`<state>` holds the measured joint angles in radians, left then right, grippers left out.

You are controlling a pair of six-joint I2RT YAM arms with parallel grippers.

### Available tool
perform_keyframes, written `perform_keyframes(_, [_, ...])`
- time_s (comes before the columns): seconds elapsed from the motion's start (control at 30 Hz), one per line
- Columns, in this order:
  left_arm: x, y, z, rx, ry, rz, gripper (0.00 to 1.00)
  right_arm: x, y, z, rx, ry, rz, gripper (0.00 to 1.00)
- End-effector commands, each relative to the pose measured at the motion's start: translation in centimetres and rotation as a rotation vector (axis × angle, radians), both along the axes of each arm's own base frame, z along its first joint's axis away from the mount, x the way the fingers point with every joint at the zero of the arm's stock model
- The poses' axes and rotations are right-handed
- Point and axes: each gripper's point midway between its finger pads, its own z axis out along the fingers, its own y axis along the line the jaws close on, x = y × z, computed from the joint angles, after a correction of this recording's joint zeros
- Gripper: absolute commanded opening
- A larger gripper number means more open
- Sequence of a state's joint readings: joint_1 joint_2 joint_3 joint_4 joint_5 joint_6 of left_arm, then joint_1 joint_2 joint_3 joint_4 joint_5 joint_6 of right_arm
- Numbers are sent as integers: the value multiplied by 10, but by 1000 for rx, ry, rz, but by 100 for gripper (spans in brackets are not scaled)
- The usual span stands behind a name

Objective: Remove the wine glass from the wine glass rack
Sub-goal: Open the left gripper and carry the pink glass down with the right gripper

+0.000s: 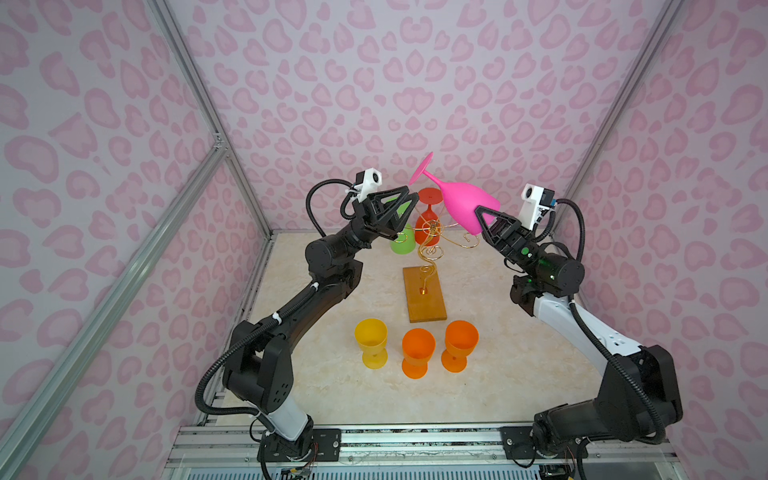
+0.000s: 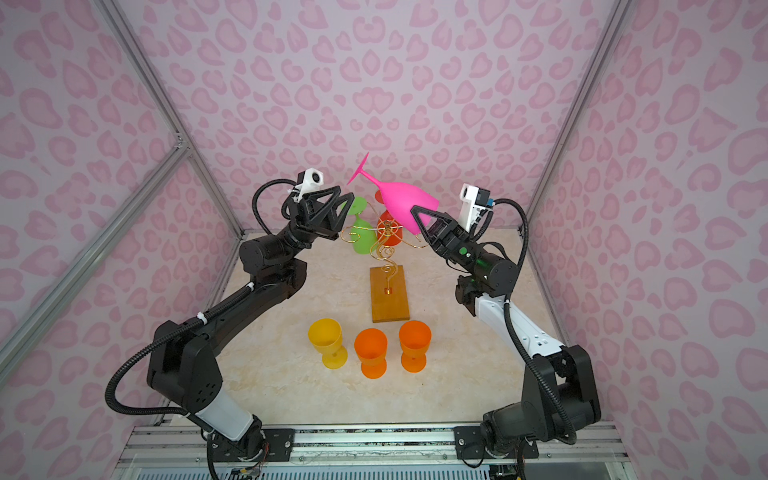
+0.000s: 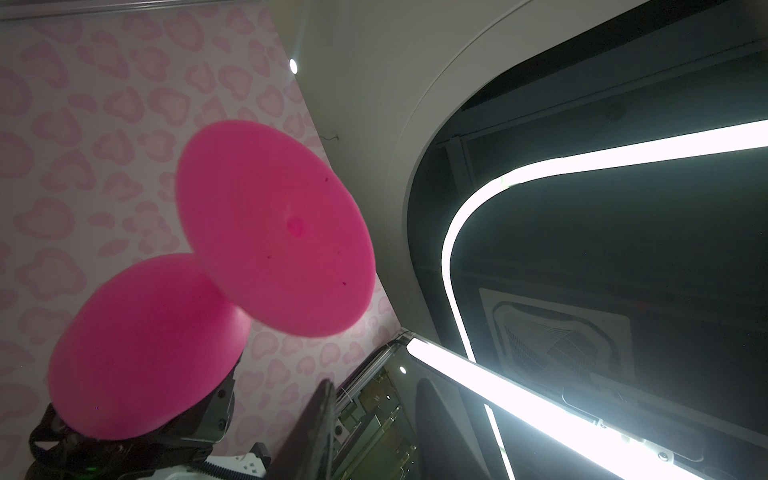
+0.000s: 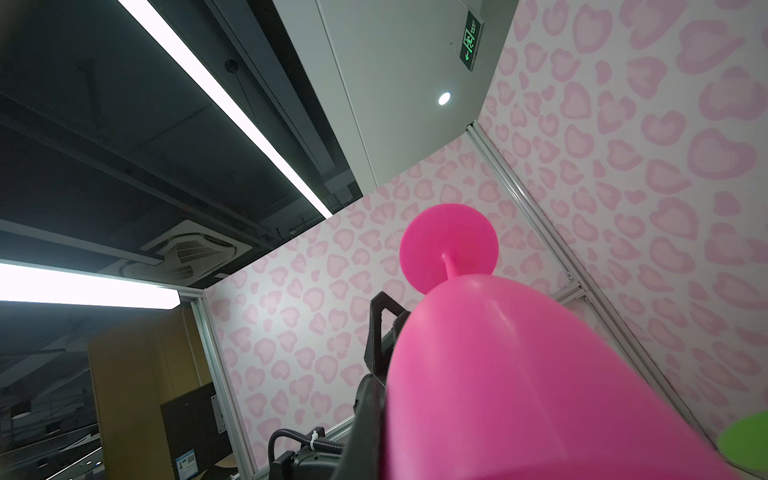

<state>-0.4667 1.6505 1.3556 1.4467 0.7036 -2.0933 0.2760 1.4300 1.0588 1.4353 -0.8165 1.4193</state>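
Three cups upright nearest, at 6 o'clock of rack. Farther back, green glass and red glass hang on rack. Pink glass aloft at rack's 1 o'clock, held, foot tilted toward 11. Right gripper pinches bowl rim. Left gripper at 9 o'clock, seemingly empty; finger spread unclear. Advice: grip firm, avoid wire arms, set glass upright beside cups.

Soft, even light; ceiling strips glare in wrist views.
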Motion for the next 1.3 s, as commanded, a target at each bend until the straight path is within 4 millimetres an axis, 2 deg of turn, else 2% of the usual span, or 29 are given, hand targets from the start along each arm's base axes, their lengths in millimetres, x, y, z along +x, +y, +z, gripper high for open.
perform_keyframes(0.0, [-19, 3, 6, 3, -33, -64, 39, 7, -4, 1, -46, 14, -62, 4])
perform_keyframes(0.17, [-30, -1, 6, 63, -118, -41, 44, 21, -25, -7, -183, 90, -249, 3])
perform_keyframes(0.4, [-45, -7, 5, 199, -278, 62, 52, 33, -79, -32, -454, 244, -623, 2])
perform_keyframes(0.57, [-41, -7, -4, 316, -331, 168, 55, 29, -122, -57, -647, 376, -856, 2])
perform_keyframes(0.7, [-36, -2, -10, 381, -351, 234, 58, 28, -144, -81, -741, 486, -919, 2])
perform_keyframes(0.77, [-30, 2, -13, 416, -350, 280, 59, 31, -153, -101, -796, 562, -925, 3])
perform_keyframes(1.07, [-16, 16, -18, 479, -313, 354, 60, 43, -158, -195, -1036, 790, -810, 2])
perform_keyframes(1.27, [-11, 21, -20, 495, -298, 378, 60, 32, -145, -245, -1214, 861, -698, 1])
